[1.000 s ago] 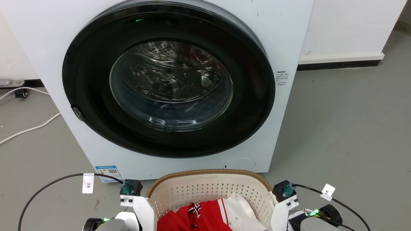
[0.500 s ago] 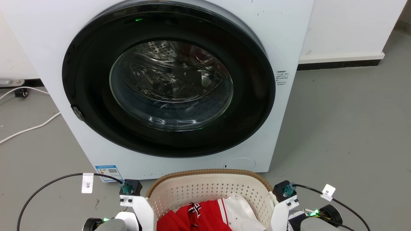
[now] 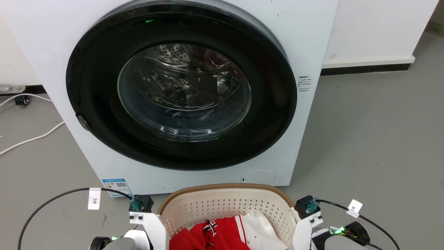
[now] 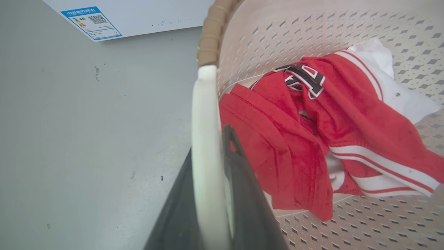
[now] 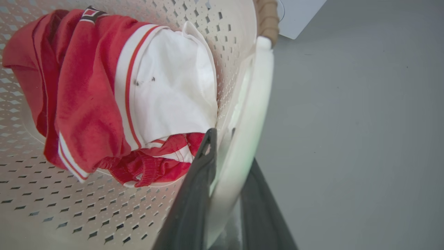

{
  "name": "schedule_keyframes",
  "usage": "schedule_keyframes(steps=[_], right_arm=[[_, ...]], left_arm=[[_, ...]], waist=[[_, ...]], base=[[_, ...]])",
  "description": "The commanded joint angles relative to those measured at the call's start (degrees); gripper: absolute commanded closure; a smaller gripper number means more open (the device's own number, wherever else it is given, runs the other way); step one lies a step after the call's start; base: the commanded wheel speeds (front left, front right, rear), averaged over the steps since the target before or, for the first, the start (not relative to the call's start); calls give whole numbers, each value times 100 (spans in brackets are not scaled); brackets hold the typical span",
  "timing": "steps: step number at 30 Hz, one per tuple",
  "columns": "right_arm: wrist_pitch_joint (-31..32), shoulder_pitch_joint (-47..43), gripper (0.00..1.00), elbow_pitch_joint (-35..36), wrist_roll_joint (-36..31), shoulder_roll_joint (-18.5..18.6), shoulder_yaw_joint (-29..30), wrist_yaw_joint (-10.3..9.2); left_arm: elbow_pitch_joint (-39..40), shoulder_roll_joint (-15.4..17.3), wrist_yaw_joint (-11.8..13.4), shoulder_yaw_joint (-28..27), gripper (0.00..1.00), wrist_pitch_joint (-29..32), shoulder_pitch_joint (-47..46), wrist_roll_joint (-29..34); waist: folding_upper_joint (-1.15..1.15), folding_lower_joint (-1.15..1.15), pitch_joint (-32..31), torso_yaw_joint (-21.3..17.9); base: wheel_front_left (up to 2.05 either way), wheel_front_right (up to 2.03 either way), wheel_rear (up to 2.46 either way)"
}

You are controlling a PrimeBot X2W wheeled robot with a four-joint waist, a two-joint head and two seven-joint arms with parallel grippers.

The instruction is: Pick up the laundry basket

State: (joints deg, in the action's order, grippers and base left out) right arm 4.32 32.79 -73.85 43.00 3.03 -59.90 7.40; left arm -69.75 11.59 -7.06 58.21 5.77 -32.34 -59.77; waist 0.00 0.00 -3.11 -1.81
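Laundry basket [image 3: 225, 205] before washing machine [image 3: 312, 41], clothes [image 3: 222, 234] in it, left tool [image 4: 208, 146] and right tool [image 5: 232, 149] astride its sides

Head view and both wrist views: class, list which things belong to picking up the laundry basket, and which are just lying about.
Belonging to the job:
laundry basket
left handle, straddled by the left tool
right handle, straddled by the right tool

Just lying about:
washing machine
white cable on the floor
red-and-white clothes inside the basket
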Motion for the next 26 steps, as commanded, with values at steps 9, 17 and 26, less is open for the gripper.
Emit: schedule_keyframes(steps=[9,17,26], right_arm=[[3,5,100,4,-59,-3,15,17],[4,-11,100,4,-108,10,58,17],[-30,-15,100,4,-159,10,110,17]], left_arm=[[34,-29,-75,139,100,-61,-125,-115],[28,-25,-75,225,100,-84,-131,-216],[7,-9,-75,331,100,-105,-149,-304]], waist=[[0,0,12,-3],[0,0,32,-3],[0,0,50,-10]], base=[[0,0,0],[0,0,0],[0,0,0]])
